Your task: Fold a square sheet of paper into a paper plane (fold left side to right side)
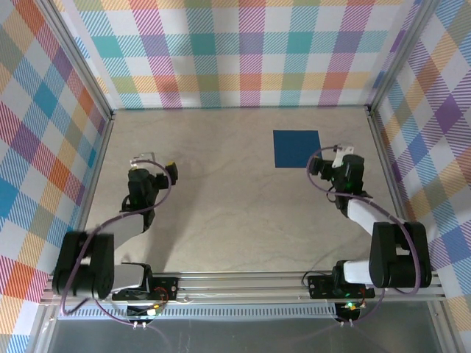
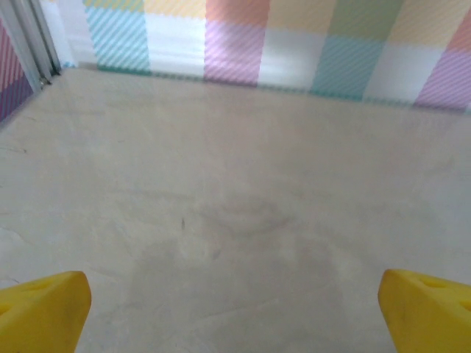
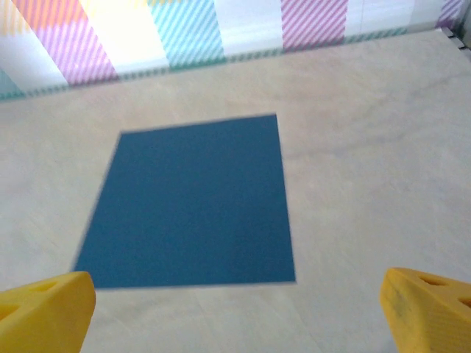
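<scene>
The square sheet of paper [image 1: 296, 148] is a flat, unfolded dark-blue square lying on the beige table toward the back right. In the right wrist view the paper [image 3: 191, 202] lies just ahead of my right gripper [image 3: 235, 320], slightly to the left, and is not touched. That gripper [image 1: 328, 157] sits at the sheet's near right corner, open, its yellow fingertips [image 3: 45, 309] wide apart. My left gripper [image 1: 154, 162] hovers over bare table on the left, far from the paper. It is open too, its yellow fingertips [image 2: 43, 309] spread with nothing between them.
Checked walls [image 1: 243, 51] and aluminium rails [image 1: 383, 147] enclose the table on the left, back and right. Purple cables [image 1: 324, 184] loop beside each arm. Bare beige tabletop [image 1: 221, 198] stretches between the two arms.
</scene>
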Available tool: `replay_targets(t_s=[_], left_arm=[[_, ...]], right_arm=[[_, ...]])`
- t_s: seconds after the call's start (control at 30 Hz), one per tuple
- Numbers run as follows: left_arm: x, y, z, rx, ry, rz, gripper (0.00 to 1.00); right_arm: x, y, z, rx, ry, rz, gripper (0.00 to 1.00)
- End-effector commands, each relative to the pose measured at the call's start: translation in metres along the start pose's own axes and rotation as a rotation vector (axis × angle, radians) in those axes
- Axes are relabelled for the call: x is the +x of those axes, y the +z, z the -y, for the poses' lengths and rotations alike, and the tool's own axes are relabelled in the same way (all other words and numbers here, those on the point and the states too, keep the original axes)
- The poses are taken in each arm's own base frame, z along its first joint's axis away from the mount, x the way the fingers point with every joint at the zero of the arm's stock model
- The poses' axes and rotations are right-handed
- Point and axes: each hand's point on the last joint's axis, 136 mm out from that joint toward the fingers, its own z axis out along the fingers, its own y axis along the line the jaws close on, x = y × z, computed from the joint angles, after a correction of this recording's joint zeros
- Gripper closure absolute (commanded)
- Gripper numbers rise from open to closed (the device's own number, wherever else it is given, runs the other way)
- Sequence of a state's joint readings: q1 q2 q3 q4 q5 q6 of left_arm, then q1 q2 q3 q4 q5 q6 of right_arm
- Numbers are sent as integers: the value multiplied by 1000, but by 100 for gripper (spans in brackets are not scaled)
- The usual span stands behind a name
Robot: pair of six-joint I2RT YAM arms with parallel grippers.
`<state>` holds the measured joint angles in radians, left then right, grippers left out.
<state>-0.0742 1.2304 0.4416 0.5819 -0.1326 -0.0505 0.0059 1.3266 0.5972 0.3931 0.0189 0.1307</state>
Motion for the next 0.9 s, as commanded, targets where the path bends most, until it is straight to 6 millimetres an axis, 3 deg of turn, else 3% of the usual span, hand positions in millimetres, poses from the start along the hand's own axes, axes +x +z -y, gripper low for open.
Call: replay_targets(t_s=[0.0, 0.13, 0.3, 0.47, 0.6, 0.73, 0.87], left_arm=[[-8, -13, -4, -32, -178, -106, 0], [-7, -27, 12, 25, -349, -210, 0], [6, -45, 34, 119, -484, -351, 0], [26, -51, 50, 180, -559, -480, 0], [36, -51, 56, 201, -576, -531, 0], [41, -50, 58, 202, -582, -565, 0], [43, -50, 57, 191, -582, -580, 0]], right_arm=[[19, 1, -13, -53, 182, -184, 1], [20, 25, -29, -117, 321, -293, 1], [27, 78, -48, -153, 447, -417, 1], [35, 133, -61, -147, 494, -483, 1], [43, 165, -71, -132, 472, -510, 1], [56, 178, -77, -115, 466, -566, 1], [75, 169, -87, -82, 454, -642, 1]])
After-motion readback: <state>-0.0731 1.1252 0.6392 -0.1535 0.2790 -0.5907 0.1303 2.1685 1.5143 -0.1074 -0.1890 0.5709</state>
